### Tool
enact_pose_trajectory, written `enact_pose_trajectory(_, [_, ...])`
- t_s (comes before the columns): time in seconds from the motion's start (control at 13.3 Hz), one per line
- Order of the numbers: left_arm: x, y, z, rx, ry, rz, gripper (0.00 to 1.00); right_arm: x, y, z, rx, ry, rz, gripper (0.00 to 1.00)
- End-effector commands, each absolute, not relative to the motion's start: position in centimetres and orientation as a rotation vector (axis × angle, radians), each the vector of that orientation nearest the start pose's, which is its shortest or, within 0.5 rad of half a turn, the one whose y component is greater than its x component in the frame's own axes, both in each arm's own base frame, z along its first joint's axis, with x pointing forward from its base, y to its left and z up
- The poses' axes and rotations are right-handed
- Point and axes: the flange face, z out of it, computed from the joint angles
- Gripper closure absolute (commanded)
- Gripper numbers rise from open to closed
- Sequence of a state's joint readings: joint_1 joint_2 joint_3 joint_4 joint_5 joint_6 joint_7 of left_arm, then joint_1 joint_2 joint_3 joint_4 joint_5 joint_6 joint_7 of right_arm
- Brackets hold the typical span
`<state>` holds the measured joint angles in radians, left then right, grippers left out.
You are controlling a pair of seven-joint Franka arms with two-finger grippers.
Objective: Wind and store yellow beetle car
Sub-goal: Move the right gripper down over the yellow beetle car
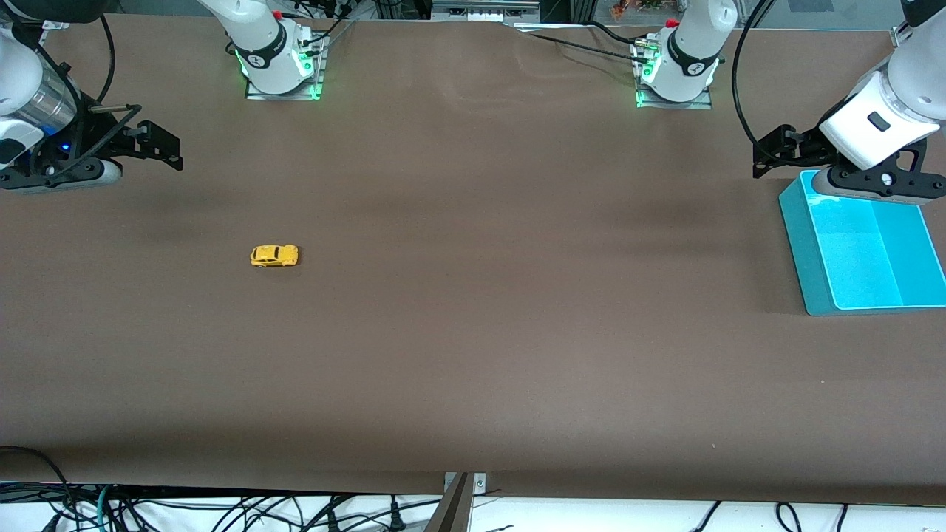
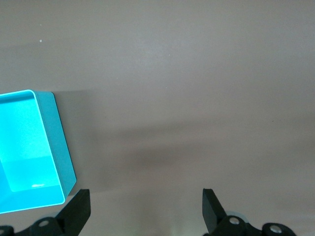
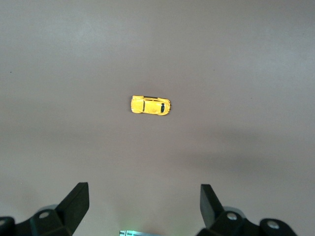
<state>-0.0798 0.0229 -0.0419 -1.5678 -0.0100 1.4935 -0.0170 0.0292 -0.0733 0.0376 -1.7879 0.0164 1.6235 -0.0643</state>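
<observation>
Hanging over the surface at the right arm's end, my right tool (image 1: 159,144) holds nothing, and its fingers (image 3: 76,201) stand wide apart with bare brown surface (image 1: 473,332) between them. Much of that arm is cut off by the front view's edge, so I see only the wrist and the black fingers. In the right wrist view only the two finger ends show, the rest of the tool lying under the frame's edge.

Next comes the car (image 1: 274,256), lying alone on the surface, nearer the front camera than my right tool and well apart from it. It sits on its wheels with its length running along the surface from one arm's end toward the other. In the right wrist view the car (image 3: 150,105) is small and its wheels and windows are hard to make out; which end is its nose I cannot tell.

Toward the left arm's end lies a blue bin (image 1: 813,251), open at the top, with nothing visible inside; its outer corner is cut off by the front view's edge. My left tool (image 1: 772,151) hangs over the surface just beside the bin's rim, and part of the wrist covers the bin's corner farthest from the front camera. Its fingers (image 2: 78,209) are spread wide too, gripping nothing. The left wrist view shows only two corners of the bin (image 2: 61,147).
</observation>
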Motion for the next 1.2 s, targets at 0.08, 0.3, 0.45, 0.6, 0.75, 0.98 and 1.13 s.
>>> enact_pose_trajectory(0.08, [55.0,-7.0,61.2,-3.145,0.153,0.142,0.00,52.0,3.7,56.7,-3.108,-0.220,0.153,0.00])
enact_pose_trajectory(0.3, [55.0,-7.2,61.2,-3.143,0.160,0.139,0.00,51.9,3.8,56.0,-3.108,-0.222,0.172,0.00])
enact_pose_trajectory(0.45, [55.0,-7.4,61.2,-3.141,0.165,0.139,0.00,51.8,3.7,54.8,-3.106,-0.238,0.198,0.00])
enact_pose_trajectory(0.6, [55.0,-7.5,61.2,-3.141,0.167,0.136,0.00,51.2,5.4,51.4,-3.084,-0.386,0.267,0.00])
enact_pose_trajectory(0.75, [54.9,-7.9,61.2,-3.140,0.179,0.136,0.00,50.7,5.6,47.8,-3.045,-0.571,0.276,0.00])
enact_pose_trajectory(0.98, [54.8,-8.5,61.2,-3.139,0.196,0.139,0.00,50.2,6.0,41.9,-2.880,-1.094,0.217,0.00])
enact_pose_trajectory(1.13, [54.9,-8.3,61.2,-3.139,0.191,0.139,0.00,50.3,6.0,37.7,-2.713,-1.438,0.171,0.00])
